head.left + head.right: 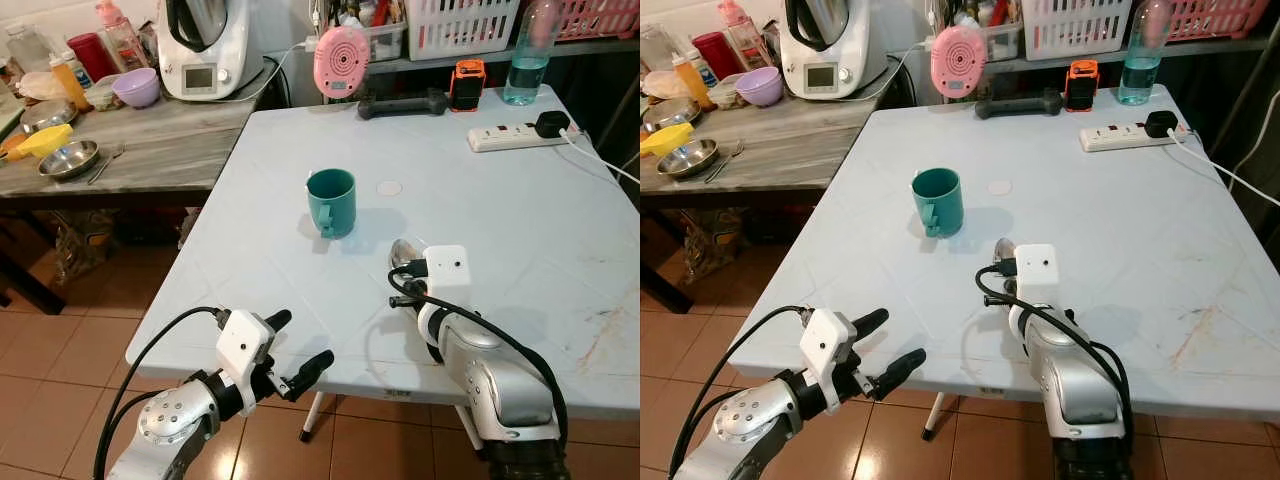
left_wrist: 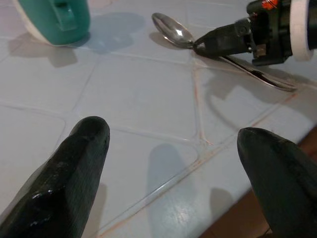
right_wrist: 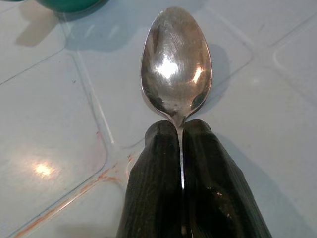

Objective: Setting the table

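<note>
Glossy metal spoon (image 3: 176,69), glossy teal plastic mug (image 1: 331,201), smooth pale table (image 1: 520,230), matt black fingers (image 3: 153,188).

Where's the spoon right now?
The spoon is pinched at its neck by the right gripper, its bowl on the white table just right of the teal mug, toward the near edge.

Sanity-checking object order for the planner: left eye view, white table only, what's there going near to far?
Left gripper at the near edge → right gripper shut on the spoon → teal mug → power strip → water bottle.
</note>
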Robot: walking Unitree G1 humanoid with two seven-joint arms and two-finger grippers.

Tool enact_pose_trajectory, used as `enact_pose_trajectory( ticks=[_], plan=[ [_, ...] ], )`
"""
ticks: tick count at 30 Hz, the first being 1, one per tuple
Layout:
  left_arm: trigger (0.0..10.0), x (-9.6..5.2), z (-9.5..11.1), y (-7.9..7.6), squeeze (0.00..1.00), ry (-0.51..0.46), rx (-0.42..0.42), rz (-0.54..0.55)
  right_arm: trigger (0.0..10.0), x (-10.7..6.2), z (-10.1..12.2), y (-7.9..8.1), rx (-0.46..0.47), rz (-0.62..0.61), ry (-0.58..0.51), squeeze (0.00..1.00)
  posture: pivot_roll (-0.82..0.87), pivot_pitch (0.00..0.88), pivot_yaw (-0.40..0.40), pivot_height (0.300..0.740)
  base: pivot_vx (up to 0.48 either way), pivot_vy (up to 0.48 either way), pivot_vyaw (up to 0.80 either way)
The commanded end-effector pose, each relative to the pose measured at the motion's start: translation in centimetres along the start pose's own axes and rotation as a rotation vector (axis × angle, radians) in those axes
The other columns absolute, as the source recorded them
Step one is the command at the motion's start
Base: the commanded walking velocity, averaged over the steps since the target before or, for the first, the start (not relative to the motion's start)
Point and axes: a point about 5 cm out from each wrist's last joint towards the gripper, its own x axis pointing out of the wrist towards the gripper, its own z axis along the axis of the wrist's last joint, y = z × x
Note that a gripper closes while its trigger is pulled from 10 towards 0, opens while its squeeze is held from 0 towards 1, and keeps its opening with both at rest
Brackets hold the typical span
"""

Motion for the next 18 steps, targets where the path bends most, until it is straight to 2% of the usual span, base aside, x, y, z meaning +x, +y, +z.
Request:
enact_pose_trajectory(
  ticks=[1,5,8,9,11,14,16,18],
  plan=[
    [10.0,0.0,0.4,1.0,0.00,-0.026,-0.011,0.037,0.0,-0.1,-0.6,-0.6,-0.014,-0.050,-0.015,0.00,-0.21,0.060,0.154,0.740,0.000,0.000,0.00],
    [10.0,0.1,0.8,1.4,0.00,-0.049,-0.023,0.059,0.0,-0.3,0.5,-1.0,-0.034,-0.078,-0.101,0.00,-0.21,0.060,0.154,0.740,0.000,0.000,0.00],
    [10.0,0.3,0.9,2.4,0.00,-0.067,-0.029,0.126,0.0,-0.7,1.8,-1.4,-0.041,-0.118,-0.185,0.00,-0.22,0.055,0.153,0.740,0.000,0.000,0.00],
    [10.0,0.3,1.0,3.2,0.00,-0.076,-0.014,0.198,0.0,-0.9,2.7,-1.6,-0.033,-0.139,-0.257,0.00,-0.23,0.054,0.154,0.740,0.000,0.000,0.00],
    [10.0,0.2,1.1,4.1,0.00,-0.091,-0.014,0.281,0.0,-1.2,3.4,-1.6,-0.032,-0.145,-0.304,0.00,-0.23,0.052,0.155,0.740,0.000,0.000,0.00],
    [10.0,-0.2,1.5,5.8,0.00,-0.134,-0.026,0.433,0.0,-1.6,4.5,-1.8,-0.068,-0.185,-0.383,0.00,-0.23,0.050,0.157,0.740,0.000,0.000,0.00],
    [10.0,-0.6,1.8,7.0,0.00,-0.163,-0.029,0.556,0.0,-2.1,5.9,-1.8,-0.125,-0.219,-0.466,0.00,-0.23,0.050,0.157,0.740,0.000,0.000,0.00],
    [10.0,-0.8,1.9,7.3,0.00,-0.175,-0.028,0.594,0.0,-2.2,6.3,-1.7,-0.131,-0.216,-0.492,0.00,-0.23,0.050,0.157,0.740,0.000,0.000,0.00]
  ],
)
